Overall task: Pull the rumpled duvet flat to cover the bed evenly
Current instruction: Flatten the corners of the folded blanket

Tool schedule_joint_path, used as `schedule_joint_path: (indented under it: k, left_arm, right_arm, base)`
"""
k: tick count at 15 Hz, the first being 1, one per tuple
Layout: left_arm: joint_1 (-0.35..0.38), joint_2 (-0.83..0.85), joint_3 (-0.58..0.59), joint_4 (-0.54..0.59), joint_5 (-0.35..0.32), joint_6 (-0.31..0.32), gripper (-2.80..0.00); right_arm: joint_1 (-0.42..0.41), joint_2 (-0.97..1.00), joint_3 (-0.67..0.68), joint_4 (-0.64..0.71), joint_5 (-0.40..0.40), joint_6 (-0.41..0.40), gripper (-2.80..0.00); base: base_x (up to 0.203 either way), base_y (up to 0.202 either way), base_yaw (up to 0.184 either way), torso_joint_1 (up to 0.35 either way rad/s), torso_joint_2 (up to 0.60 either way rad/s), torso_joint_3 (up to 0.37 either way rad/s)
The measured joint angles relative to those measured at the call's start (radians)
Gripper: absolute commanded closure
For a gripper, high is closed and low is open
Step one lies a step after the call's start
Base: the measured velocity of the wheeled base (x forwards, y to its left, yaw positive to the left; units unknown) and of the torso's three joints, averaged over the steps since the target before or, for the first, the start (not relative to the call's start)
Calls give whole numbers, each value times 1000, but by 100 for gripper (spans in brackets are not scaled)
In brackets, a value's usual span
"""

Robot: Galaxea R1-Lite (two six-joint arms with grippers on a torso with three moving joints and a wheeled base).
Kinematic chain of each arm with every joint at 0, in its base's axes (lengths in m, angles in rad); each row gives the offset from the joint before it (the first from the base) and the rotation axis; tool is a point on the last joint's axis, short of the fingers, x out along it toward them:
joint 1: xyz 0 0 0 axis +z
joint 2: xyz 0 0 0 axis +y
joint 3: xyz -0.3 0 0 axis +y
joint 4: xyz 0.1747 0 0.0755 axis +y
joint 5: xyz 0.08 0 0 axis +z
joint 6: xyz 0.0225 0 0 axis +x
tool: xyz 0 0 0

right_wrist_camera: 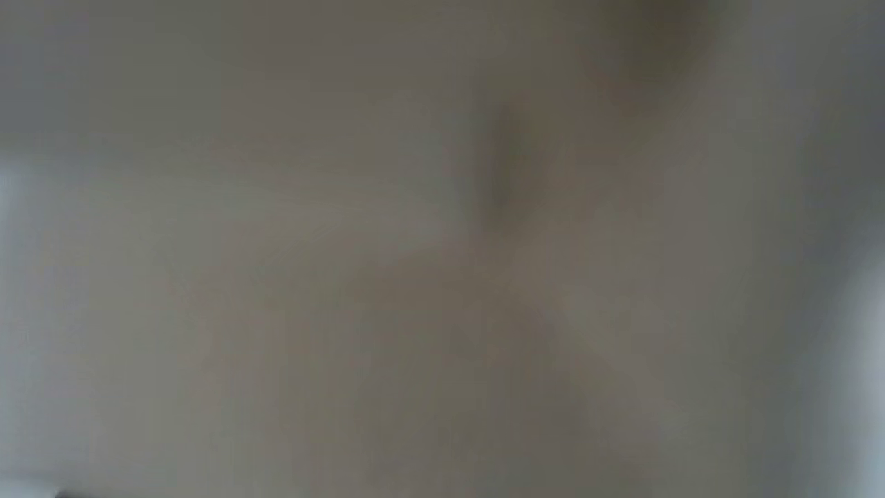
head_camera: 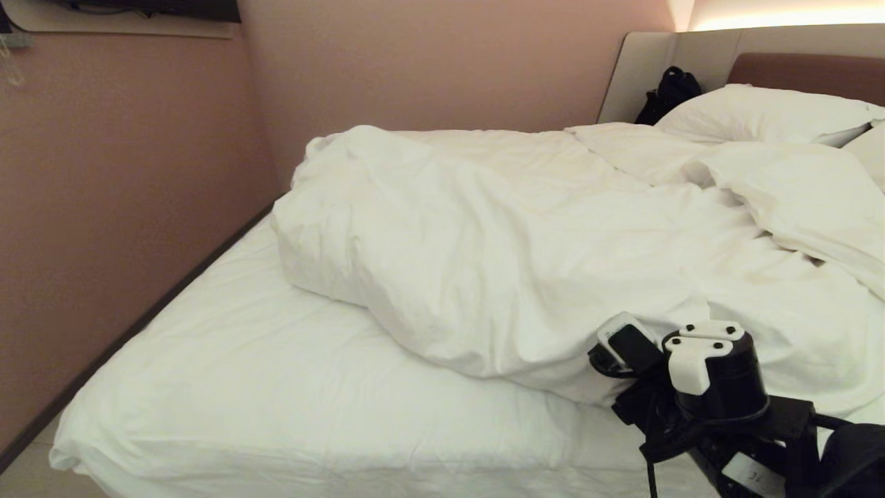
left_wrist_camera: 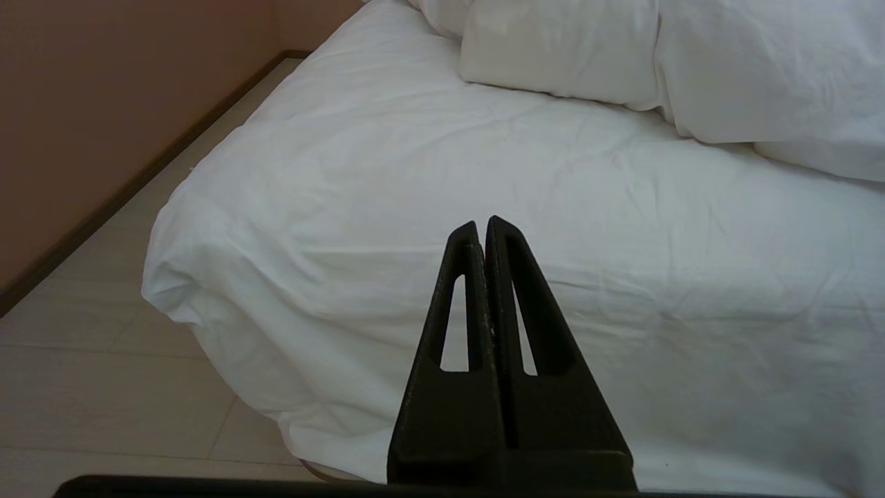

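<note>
The duvet is lying in a big puffy heap across the middle of the bed. It is leaving the sheet bare at the foot end. A pillow is resting by the headboard. The right gripper is poking at the near edge of the duvet, and nobody can tell if its fingers are open or closed. The left gripper is hanging over the bed's corner with its fingers pressed together, holding nothing.
</note>
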Motion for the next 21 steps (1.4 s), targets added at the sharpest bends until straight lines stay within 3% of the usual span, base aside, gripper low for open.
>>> schedule_joint_path:
  k: [1,2,11,16,21]
  left_arm:
    - [0,0,0,0,0,0,0]
    - [0,0,0,0,0,0,0]
    - [-1,0,0,0,0,0,0]
    - [0,0,0,0,0,0,0]
    - [-1,0,0,0,0,0,0]
  right_arm:
    - [-18,8,-16,-3,-6,1,-280]
    - [-40,18,-34,-4,-8,1,0]
    - [-143,78,-151,-1,0,31,0]
    - [-151,-48,-209,36,-1,25,0]
    - [-154,-196,-403,136,-2,23,0]
  base:
    - [0,0,0,0,0,0]
    - [0,0,0,0,0,0]
    - [0,0,0,0,0,0]
    - [0,0,0,0,0,0]
    - [0,0,0,0,0,0]
